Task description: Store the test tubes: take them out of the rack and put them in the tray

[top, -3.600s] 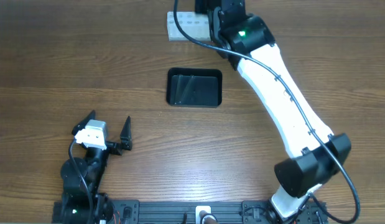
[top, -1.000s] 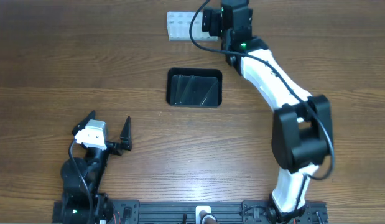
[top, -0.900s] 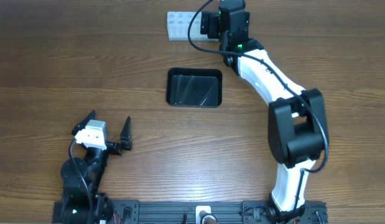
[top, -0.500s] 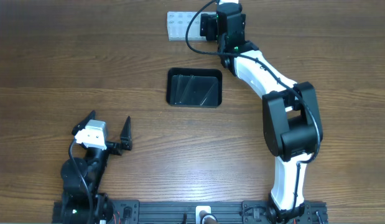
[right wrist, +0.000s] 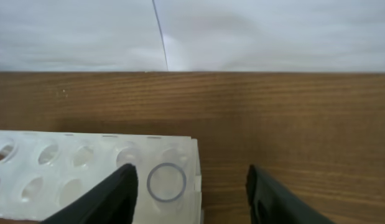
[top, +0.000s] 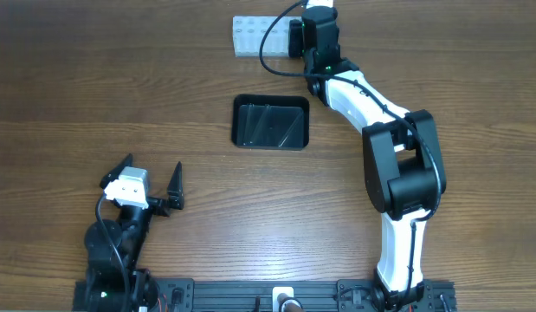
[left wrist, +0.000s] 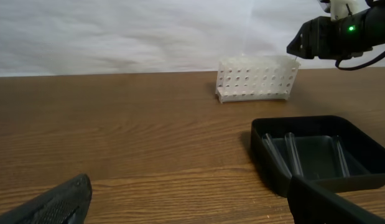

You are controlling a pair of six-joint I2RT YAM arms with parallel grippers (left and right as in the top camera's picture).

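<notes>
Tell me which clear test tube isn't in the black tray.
The clear glass tube upright in the white perforated rack's corner hole, between the fingers of the right gripper; the others lie flat in the black tray.

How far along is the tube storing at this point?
Done: a few tubes lie in the tray. In hand: the open right gripper sits at the rack's end, lined up with what looks like a tube, nothing gripped yet. Left: that one, plus any others there, which I cannot tell.
</notes>
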